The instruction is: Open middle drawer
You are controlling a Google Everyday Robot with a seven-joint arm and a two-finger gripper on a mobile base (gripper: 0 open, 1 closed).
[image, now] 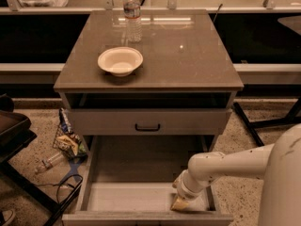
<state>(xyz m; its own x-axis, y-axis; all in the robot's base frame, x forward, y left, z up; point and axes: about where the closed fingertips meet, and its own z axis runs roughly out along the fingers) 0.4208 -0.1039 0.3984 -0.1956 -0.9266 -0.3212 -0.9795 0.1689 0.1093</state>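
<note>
The middle drawer [131, 197] is a wide grey drawer standing pulled far out below the cabinet's upper drawer [197, 122]. Its front rim [141, 217] lies at the bottom edge of the view, and its handle is hidden. My gripper [181, 204] is at the end of the white arm [221, 166]. It reaches down inside the drawer's front right corner, close against the inner side of the front. The upper drawer, with a black bar handle [147, 126], is nearly shut. The lowest drawer is hidden under the open one.
A white bowl [120, 60] and a water bottle [133, 14] stand on the cabinet top [188, 55]. Snack bags and a bottle [66, 142] lie on the floor to the left, beside a dark stand [14, 131] and a cable [70, 192]. My white body [282, 182] fills the right.
</note>
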